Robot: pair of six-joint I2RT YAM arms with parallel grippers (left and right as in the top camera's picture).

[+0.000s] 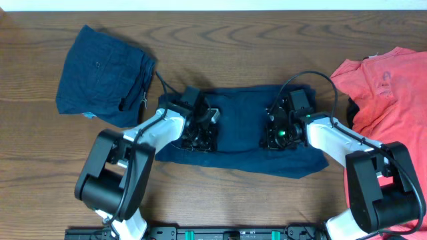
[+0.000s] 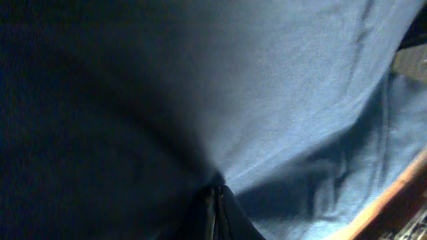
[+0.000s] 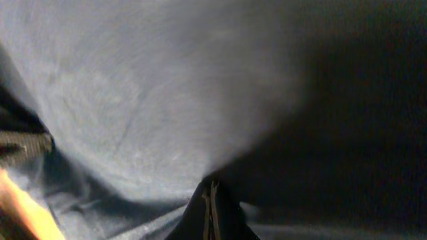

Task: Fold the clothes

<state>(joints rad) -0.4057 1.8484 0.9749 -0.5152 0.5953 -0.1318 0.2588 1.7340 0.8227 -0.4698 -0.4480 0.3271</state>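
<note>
We've got one pair of navy shorts [image 1: 243, 110] spread flat across the middle of the wooden table [image 1: 40, 167], long side running L to R, w/ both arms reaching in over it. L arm is over the shorts' left part, R arm over the right part, well apart from each other

Left gripper [image 2: 215, 203]: in the wrist view we see the two fingers pressed together w/ no gap, and the blue cloth pulls into creases that run right to the tips, so it's pinching a bit of the shorts' fabric. Table edge shows at bottom right of that view

Right gripper [image 3: 211, 200]: same here, fingers closed tight, cloth tenting toward the tips, so it's got a pinch of the same shorts

A second navy pair [image 1: 100, 73] sits at the upper left, folded into a compact block, tilted a bit, just beside the L arm and apart from the spread pair. A coral-red garment [image 1: 387, 80] lies rumpled at the right edge, near the R arm
</note>
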